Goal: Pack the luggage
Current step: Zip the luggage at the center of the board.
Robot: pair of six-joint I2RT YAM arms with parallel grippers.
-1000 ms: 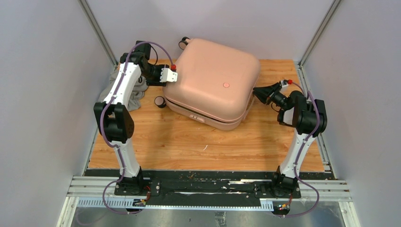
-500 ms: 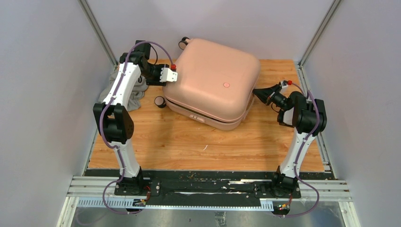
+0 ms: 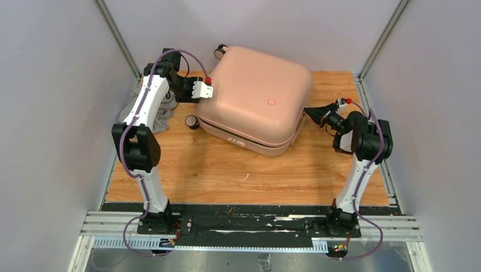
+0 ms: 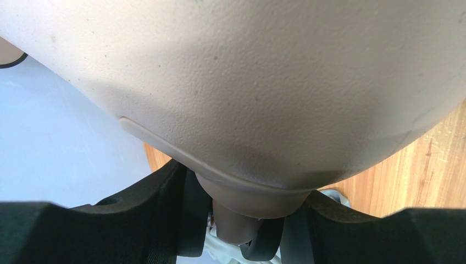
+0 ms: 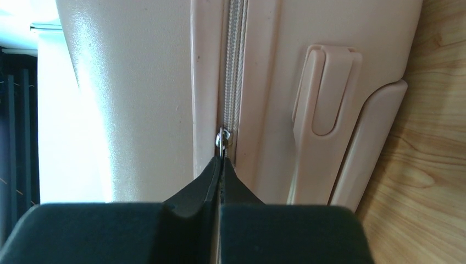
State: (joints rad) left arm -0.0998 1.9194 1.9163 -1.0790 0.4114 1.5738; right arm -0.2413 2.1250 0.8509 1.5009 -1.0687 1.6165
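The luggage (image 3: 255, 96), a pale pink hard-shell suitcase, lies closed on the wooden table, its round dot (image 3: 271, 102) facing up. My left gripper (image 3: 197, 97) is at its front left corner. In the left wrist view the jaws (image 4: 247, 220) close around the pink wheel mount (image 4: 239, 212) under the shell (image 4: 264, 82). My right gripper (image 3: 309, 113) is at the suitcase's right side. In the right wrist view it (image 5: 221, 162) is shut on the metal zipper pull (image 5: 222, 140), on the zipper line (image 5: 235, 66) beside a recessed handle (image 5: 324, 93).
A grey cloth heap (image 3: 161, 110) lies behind the left arm by the left wall. Black wheels show at the suitcase's left side (image 3: 193, 120) and back corner (image 3: 219, 52). Grey walls close in left, right and back. Bare wood (image 3: 244, 170) lies in front.
My right gripper has closed at the suitcase's right side. The left arm and the suitcase have not moved.
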